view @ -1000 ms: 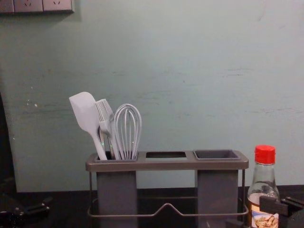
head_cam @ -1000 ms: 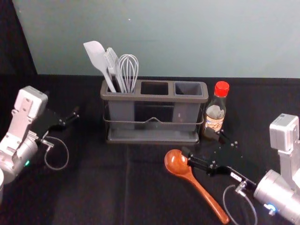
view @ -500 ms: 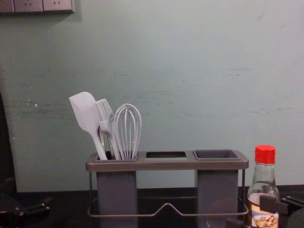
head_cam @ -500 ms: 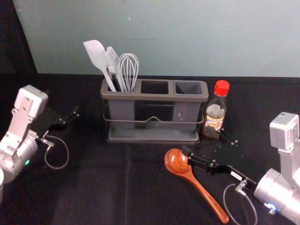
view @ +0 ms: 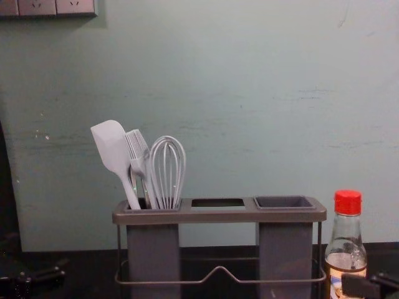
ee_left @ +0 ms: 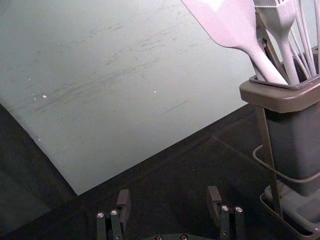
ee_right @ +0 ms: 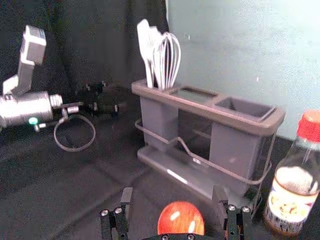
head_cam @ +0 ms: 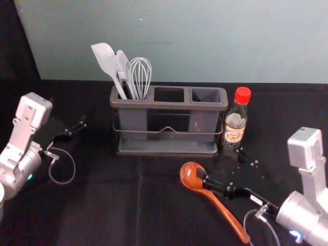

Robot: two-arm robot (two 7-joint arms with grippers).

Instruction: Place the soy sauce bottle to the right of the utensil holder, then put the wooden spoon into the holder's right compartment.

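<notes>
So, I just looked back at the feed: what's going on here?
Neither arm is holding anything. The soy sauce bottle stands upright to the right of the utensil holder, as asked. The right gripper is open, low in front of the bottle and by the bowl of the wooden spoon, which lies on the table, not yet in the right compartment. The left gripper is idle and open, off to the holder's left.
</notes>
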